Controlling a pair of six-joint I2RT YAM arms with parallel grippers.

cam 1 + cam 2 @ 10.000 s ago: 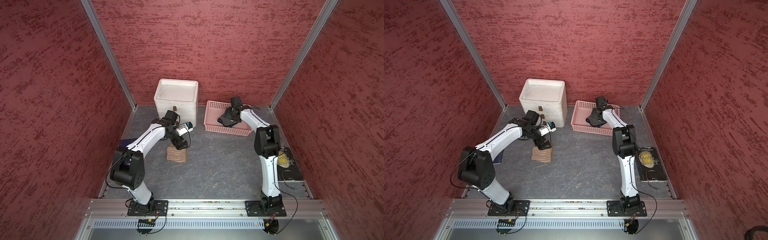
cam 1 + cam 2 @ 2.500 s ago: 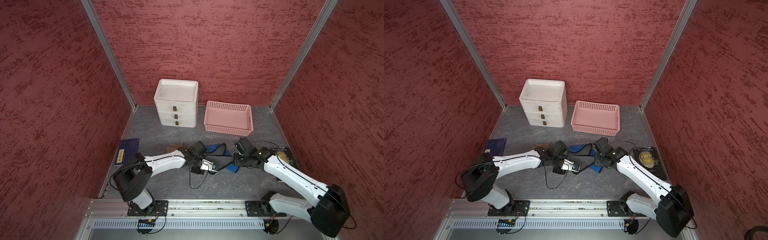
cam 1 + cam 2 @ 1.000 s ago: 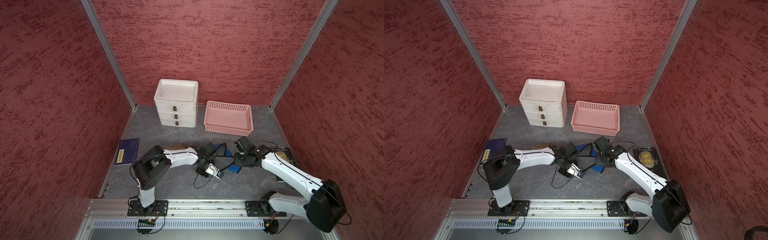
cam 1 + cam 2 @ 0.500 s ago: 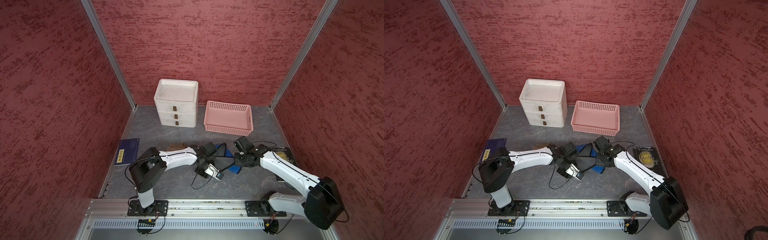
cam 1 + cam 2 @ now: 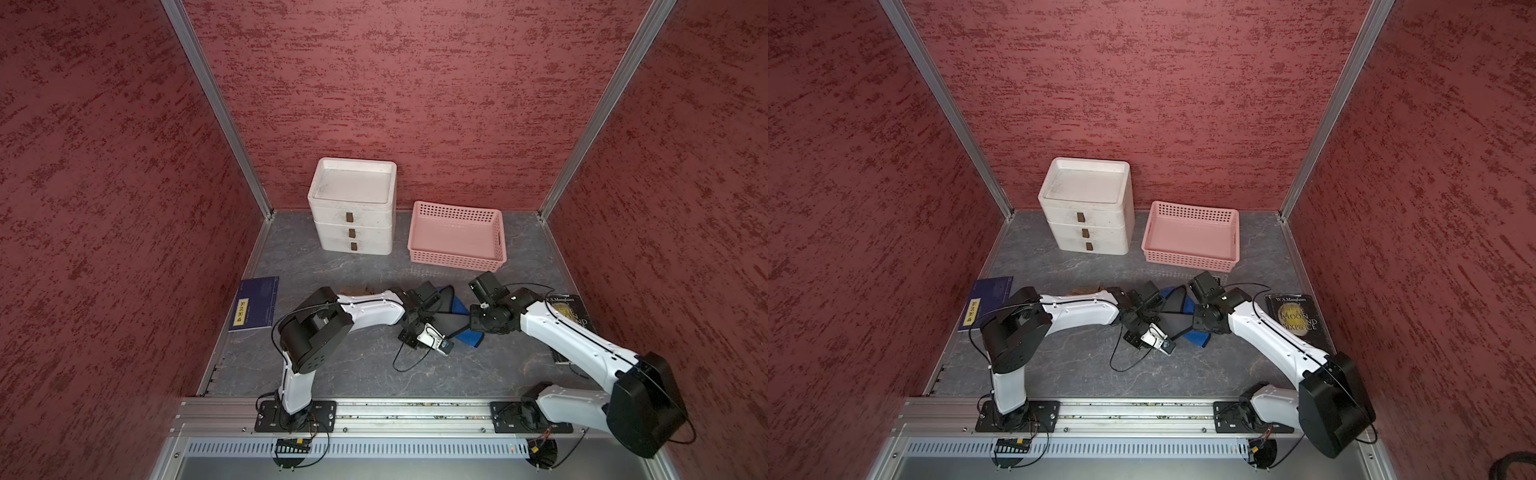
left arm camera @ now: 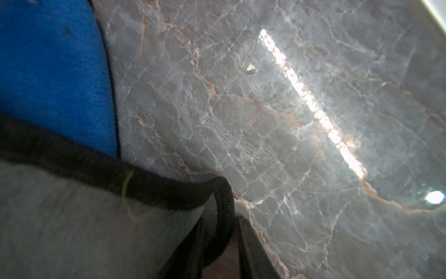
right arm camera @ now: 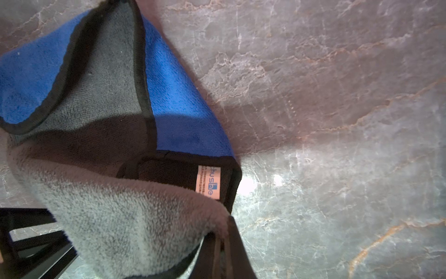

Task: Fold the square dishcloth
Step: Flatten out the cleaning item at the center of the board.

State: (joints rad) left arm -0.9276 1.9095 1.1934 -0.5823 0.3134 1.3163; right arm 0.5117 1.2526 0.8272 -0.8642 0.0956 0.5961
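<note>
Folding looks barely begun: the right tool [image 7: 222, 246] is clamped on a corner of the rumpled dishcloth [image 7: 108, 217], draped between the 2 tools over the tabletop [image 7: 337, 120], while whether the left tool [image 6: 217, 241] grips it is unclear.

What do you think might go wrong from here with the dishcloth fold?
1. The left gripper meets only the hemmed corner of the dishcloth; whether it grips is unclear, so the corner may slip.
2. The dishcloth is bunched and twisted at the right gripper, so the fold may land crooked.
</note>
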